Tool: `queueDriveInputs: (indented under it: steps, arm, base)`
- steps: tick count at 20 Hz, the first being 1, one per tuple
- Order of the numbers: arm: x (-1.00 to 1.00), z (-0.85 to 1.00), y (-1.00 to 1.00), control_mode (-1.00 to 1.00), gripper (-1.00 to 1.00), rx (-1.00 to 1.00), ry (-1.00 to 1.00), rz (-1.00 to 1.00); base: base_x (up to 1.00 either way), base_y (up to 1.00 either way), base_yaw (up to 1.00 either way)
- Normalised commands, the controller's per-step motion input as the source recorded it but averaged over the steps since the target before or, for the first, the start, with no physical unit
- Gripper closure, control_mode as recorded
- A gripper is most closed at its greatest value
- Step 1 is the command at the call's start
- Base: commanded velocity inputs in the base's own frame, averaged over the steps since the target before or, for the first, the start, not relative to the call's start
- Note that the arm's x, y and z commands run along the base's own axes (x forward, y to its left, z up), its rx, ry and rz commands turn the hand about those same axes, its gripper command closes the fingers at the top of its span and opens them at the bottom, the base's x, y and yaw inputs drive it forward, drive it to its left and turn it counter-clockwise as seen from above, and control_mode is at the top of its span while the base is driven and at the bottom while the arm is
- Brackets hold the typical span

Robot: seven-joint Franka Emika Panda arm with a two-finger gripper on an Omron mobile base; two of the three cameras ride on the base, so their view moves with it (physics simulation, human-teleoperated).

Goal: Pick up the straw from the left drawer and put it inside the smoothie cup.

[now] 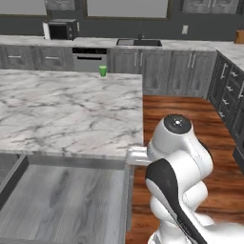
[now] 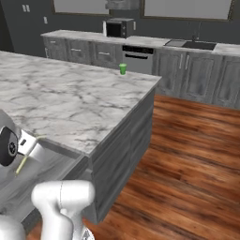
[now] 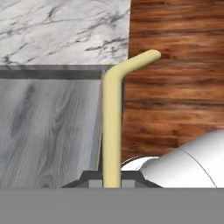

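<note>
In the hand view a pale yellow straw (image 3: 112,131) with a bent top rises from between the dark finger tips of my gripper (image 3: 112,178), which is shut on it. The straw (image 2: 22,164) also shows beside the white hand over the left drawer (image 2: 44,169). That drawer (image 1: 62,200) stands pulled out under the counter's near edge, with its flat grey inside bare. The small green smoothie cup (image 1: 103,71) stands upright at the far edge of the marble counter (image 1: 66,109), well away from the hand; the cup (image 2: 123,69) sits near the counter's far corner.
A wooden floor (image 1: 190,119) lies to the right of the island. Grey cabinets line the back wall, with a microwave (image 1: 59,30), a dishwasher (image 1: 89,59) and a sink (image 1: 138,42). My own white arm (image 1: 178,171) fills the lower right.
</note>
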Motion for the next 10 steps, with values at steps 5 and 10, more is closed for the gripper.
queueDriveInputs:
  steps: [5, 10]
  arm:
    - [0.0, 0.0, 0.0, 1.0, 1.0, 0.0, 0.0, 0.0]
    - [0.0, 0.0, 0.0, 1.0, 1.0, 0.0, 0.0, 0.0]
  base:
    - [-0.06, -1.0, -0.56]
    - [0.58, -0.83, -0.35]
